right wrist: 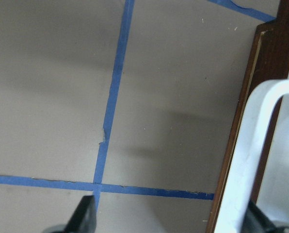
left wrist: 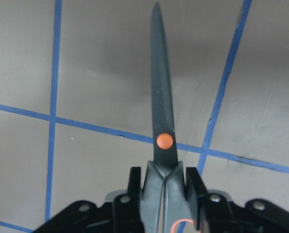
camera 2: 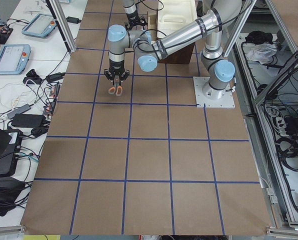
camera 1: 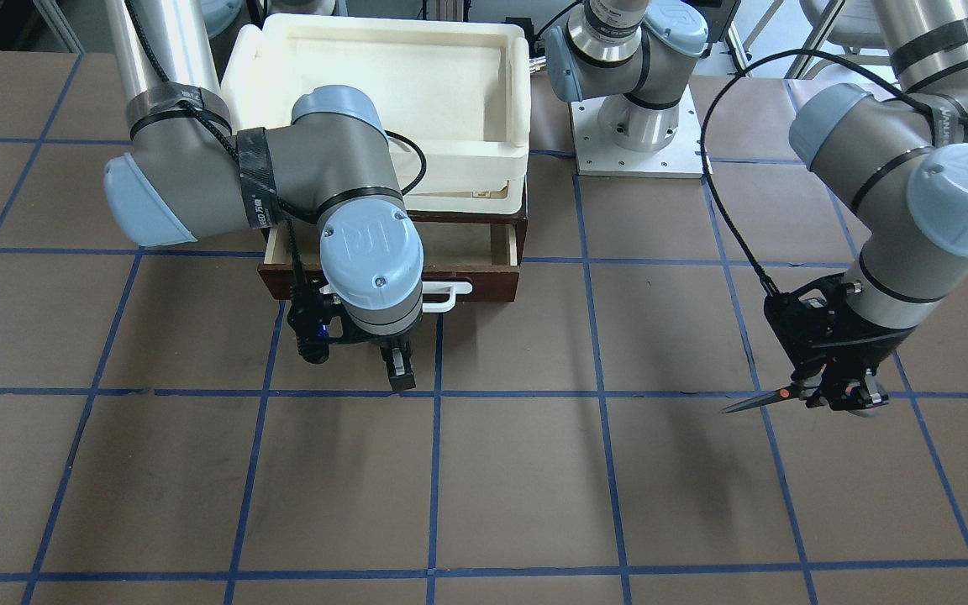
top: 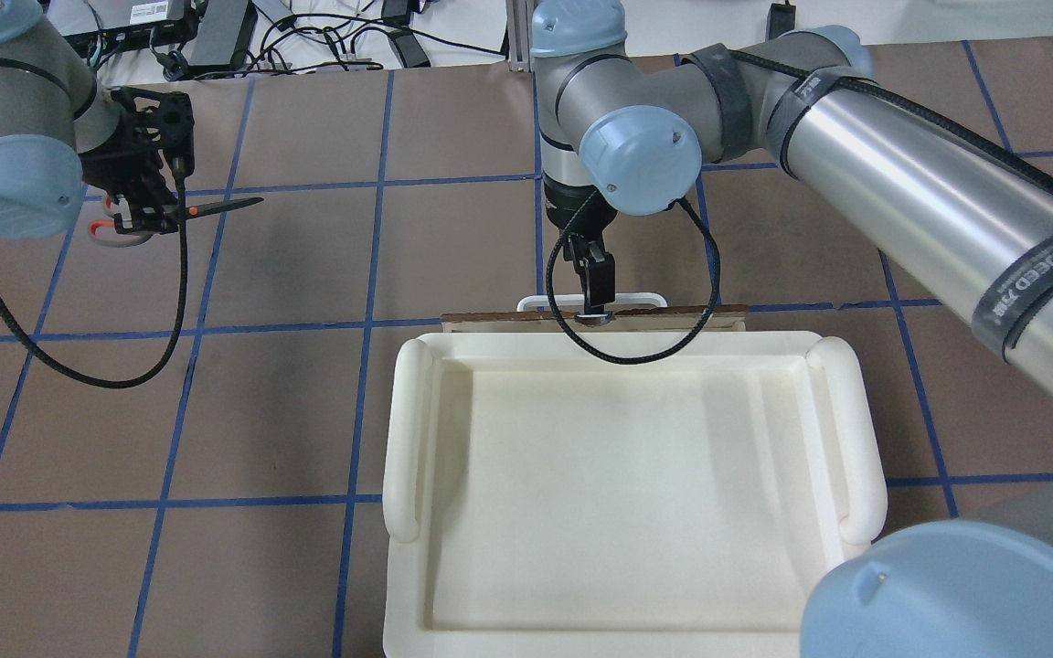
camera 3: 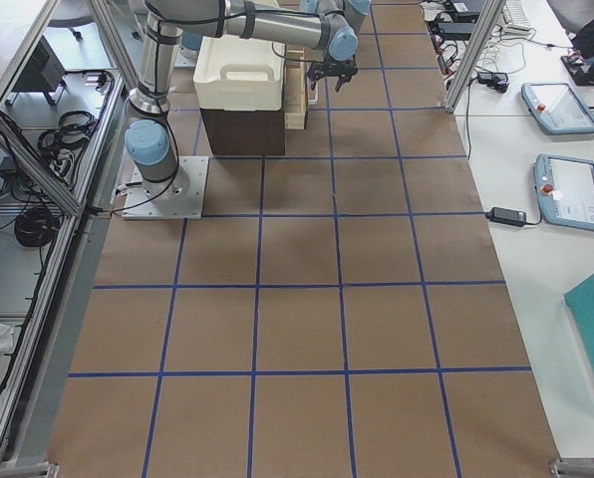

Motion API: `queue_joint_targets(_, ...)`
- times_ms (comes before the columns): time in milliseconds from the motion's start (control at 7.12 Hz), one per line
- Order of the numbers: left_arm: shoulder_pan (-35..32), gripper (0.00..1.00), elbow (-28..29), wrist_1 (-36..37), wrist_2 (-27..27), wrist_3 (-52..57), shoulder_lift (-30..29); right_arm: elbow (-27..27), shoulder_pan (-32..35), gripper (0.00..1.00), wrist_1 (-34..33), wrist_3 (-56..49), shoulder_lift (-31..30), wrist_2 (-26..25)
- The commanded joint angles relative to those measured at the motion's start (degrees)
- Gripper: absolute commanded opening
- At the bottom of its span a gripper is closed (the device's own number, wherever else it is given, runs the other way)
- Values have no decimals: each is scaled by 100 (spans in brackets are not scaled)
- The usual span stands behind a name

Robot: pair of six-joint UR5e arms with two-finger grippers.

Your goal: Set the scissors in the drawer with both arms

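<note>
Left claw [camera 1: 841, 391] clamps scissors [camera 1: 765, 401] at the handles, blades level, off the table [camera 1: 518, 487]. Right claw [camera 1: 397, 365] spread apart by the white handle [camera 1: 450, 296] of the open drawer [camera 1: 484, 281].

1. The scissors [camera 1: 774, 400] are held closed and nearly level above the table. The grey and orange handles are clamped in the left gripper [camera 1: 839, 388], and the silver blades are pointed towards the drawer's side.
2. The drawer [camera 1: 484, 281], dark brown with a pale inside, is pulled partly open. The right gripper [top: 595, 306] is held spread at its white handle [camera 1: 450, 296].
</note>
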Motion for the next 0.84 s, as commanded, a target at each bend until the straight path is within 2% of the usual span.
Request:
queue_joint_targets(0,-238,0,172,-575,-17,-1152,192,-95,-35,100,-39,-211,29,6)
queue_joint_targets(702,-800,0,200,-980,-158,-505,456,-332,-184,100,-205,-449,213,24)
